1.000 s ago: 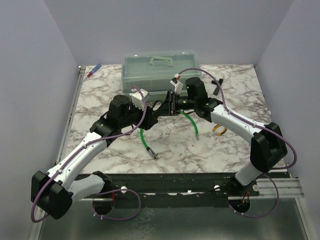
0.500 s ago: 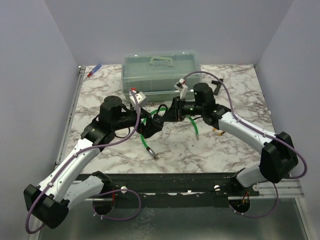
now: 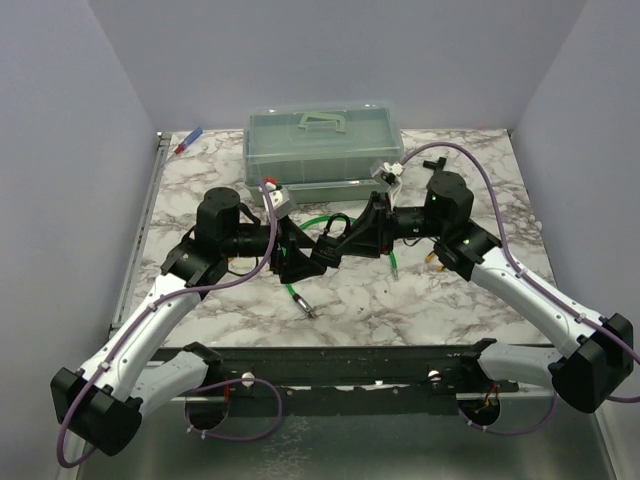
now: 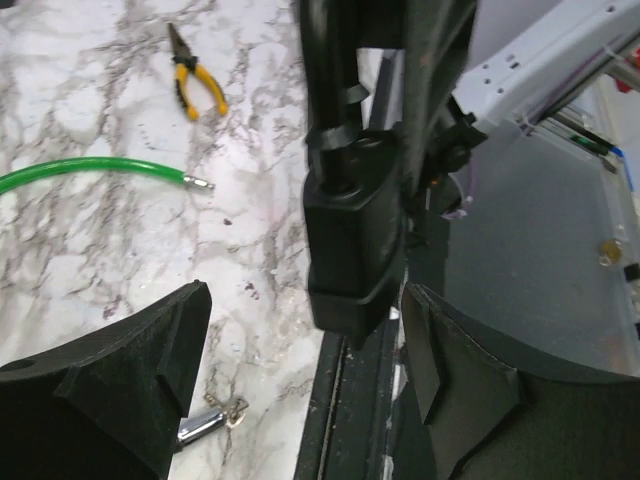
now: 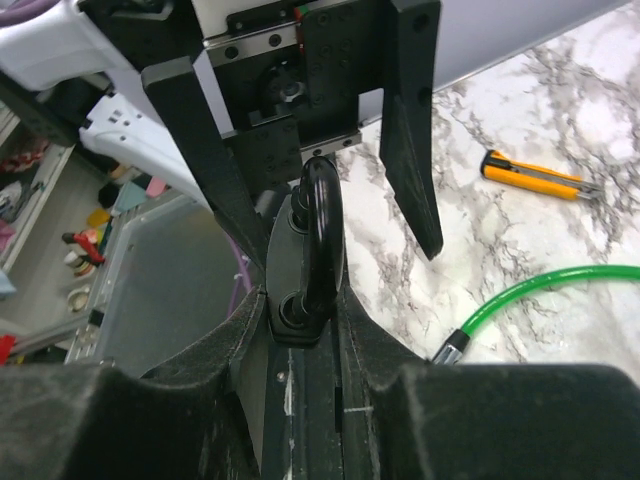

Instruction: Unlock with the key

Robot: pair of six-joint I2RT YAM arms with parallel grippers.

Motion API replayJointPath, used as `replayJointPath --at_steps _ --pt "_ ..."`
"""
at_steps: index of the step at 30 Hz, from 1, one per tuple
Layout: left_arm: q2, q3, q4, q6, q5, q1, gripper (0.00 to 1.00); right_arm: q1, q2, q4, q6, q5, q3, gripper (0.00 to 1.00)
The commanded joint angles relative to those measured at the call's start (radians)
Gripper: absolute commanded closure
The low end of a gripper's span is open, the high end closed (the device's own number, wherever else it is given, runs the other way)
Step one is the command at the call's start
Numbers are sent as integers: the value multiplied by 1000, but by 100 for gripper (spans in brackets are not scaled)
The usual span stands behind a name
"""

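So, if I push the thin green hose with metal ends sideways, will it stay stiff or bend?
The thin green hose probably bends rather than shifting whole, since it lies in loose curves on the marble table. Being thin, it is likely light. Its round metal end may roll.

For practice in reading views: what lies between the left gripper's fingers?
The padlock, held by the right gripper, hangs between the fingers of the open left gripper, seen in the left wrist view.

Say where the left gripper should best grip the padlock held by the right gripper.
Probably the padlock body's free end, from the left arm's side: it juts out of the right gripper toward the open left gripper, whose fingers frame it in the left wrist view. The shackle faces the right wrist.
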Motion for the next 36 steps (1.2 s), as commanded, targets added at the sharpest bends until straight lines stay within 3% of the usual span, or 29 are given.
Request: replayJointPath --at_steps 1,6,11,14,16,17,19,21,22,24,36 --pt "16 28 90 -49 179 8 19 -1 9 92 5 -69 -14 100" --pt "15 5 163 -102 203 9 26 -1 18 119 24 -68 -15 100" --pt "47 -9 243 -196 153 9 49 -1 33 160 49 -95 -16 100" --pt "78 1 250 -224 132 9 68 -2 37 174 59 -103 -16 100" --pt "87 4 254 -243 88 9 98 -1 36 175 63 -103 -17 100" --pt "91 3 257 -255 61 9 100 -2 34 174 66 -99 -20 99" --pt "104 4 253 -262 45 9 100 -2 26 153 65 -65 -16 87" --pt "115 12 229 -256 22 8 100 -1 17 77 27 -33 5 58" --pt "117 15 220 -251 14 9 100 -1 10 38 11 -12 14 49" --pt "119 19 204 -243 -4 9 100 -2 -12 -6 -9 38 20 37" --pt "121 25 169 -227 -70 11 100 -2 -34 -19 24 56 53 34"
